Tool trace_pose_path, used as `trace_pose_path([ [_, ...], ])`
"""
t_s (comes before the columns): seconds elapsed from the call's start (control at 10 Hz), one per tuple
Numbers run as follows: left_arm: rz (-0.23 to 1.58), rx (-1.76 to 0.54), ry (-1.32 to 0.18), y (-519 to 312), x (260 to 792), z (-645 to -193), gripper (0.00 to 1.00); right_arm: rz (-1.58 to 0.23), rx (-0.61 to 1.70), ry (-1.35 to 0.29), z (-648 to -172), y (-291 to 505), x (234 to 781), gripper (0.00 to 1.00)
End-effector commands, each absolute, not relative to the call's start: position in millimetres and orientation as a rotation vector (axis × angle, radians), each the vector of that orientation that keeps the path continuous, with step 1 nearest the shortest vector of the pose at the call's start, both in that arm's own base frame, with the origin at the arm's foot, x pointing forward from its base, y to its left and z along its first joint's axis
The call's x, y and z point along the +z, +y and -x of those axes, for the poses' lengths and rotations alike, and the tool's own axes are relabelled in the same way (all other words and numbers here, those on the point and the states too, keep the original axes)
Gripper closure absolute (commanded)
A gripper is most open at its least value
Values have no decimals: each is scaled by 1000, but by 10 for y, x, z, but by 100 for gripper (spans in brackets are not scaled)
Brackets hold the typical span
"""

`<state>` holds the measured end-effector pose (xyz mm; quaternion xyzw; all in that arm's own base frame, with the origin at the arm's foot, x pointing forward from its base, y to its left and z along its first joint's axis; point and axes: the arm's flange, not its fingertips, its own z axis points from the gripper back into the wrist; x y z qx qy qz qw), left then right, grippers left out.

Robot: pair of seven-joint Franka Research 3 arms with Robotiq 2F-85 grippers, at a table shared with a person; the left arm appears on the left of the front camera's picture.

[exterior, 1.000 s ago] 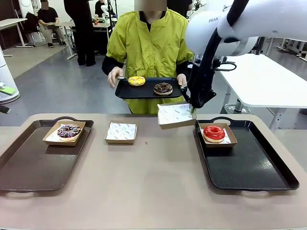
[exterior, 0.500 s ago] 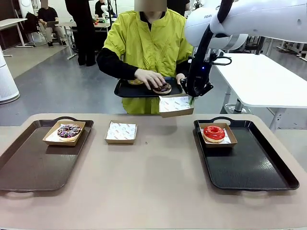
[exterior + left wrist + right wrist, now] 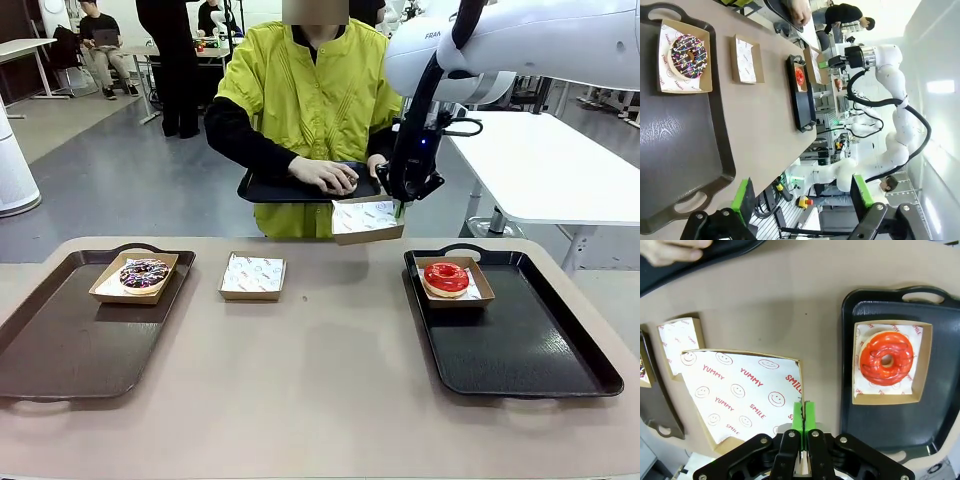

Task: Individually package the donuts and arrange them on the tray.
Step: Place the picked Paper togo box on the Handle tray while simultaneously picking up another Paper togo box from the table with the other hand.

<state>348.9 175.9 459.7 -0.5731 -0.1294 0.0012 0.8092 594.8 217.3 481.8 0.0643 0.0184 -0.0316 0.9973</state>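
Note:
My right gripper (image 3: 400,207) (image 3: 803,415) is shut on the rim of an empty paper-lined box (image 3: 366,218) (image 3: 740,390), held in the air just below the small black tray (image 3: 270,188) that the person holds. The person's hand (image 3: 325,175) grasps a donut on that tray and hides what is under it. The red-iced donut (image 3: 446,276) (image 3: 886,359) sits in a box on the right tray (image 3: 520,360). The sprinkled chocolate donut (image 3: 144,272) (image 3: 688,49) sits in a box on the left tray (image 3: 70,350). My left gripper (image 3: 802,197) hangs open above the left tray's near end.
A second empty lined box (image 3: 252,275) (image 3: 746,60) lies on the table between the two trays. The near half of the table (image 3: 300,400) is bare between the trays. A white table (image 3: 560,170) stands at the back right, and people stand farther off.
My right gripper has moved the empty box a little toward the person's tray. The person's hand has come across onto that tray and now covers the donuts there.

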Motion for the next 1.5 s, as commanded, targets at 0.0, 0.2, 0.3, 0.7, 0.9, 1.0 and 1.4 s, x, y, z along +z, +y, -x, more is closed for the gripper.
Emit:
trace_pose_path([
  [0.0, 1217, -13, -288, 1771, 4609, -3459, 0, -129, -64, 36, -5948, 2168, 4826, 100],
  [0.2, 1217, -13, -288, 1771, 4609, -3459, 0, -129, -64, 36, -5948, 2168, 4826, 100],
  [0.3, 1217, -13, -288, 1771, 4609, -3459, 0, -129, -64, 36, -5948, 2168, 4826, 100],
  [0.7, 1217, -13, -288, 1771, 4609, -3459, 0, -129, -64, 36, -5948, 2168, 4826, 100],
  [0.9, 1217, -13, -288, 1771, 4609, -3459, 0, -129, -64, 36, -5948, 2168, 4826, 100],
  [1.0, 1217, -13, -288, 1771, 4609, -3459, 0, -129, -64, 36, -5948, 2168, 4826, 100],
  [1.4, 1217, -13, -288, 1771, 4609, -3459, 0, -129, -64, 36, -5948, 2168, 4826, 100],
])
